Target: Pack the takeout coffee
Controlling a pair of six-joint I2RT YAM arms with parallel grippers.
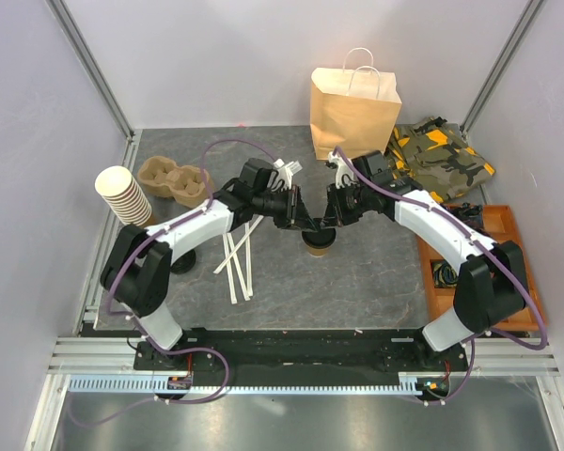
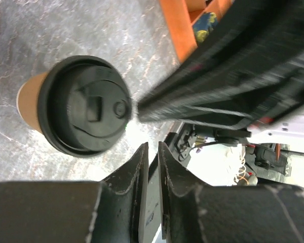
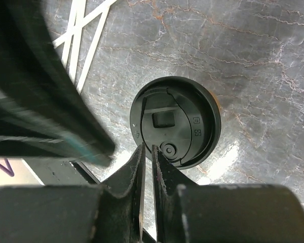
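Takeout coffee (image 1: 318, 242) stands upright mid-tabletop (image 1: 376, 282), black lid (image 3: 192, 126) on. Probably light, with a thin paper wall that crushes easily and a slick lid, so grip gently across the wall just under the rim. Left pincer (image 2: 152, 167) and right pincer (image 3: 147, 164) hang just above it, both nearly clenched, grasping nothing.

The small brown kraft paper cup with a black plastic lid (image 1: 318, 244) stood on the grey marbled desk (image 1: 376, 272) just below the left claw (image 2: 152, 147) and the right claw (image 3: 148, 148). White flat sticks (image 1: 237, 263) lay left of the left claw; a brown paper bag (image 1: 354, 113) stood behind the right claw.
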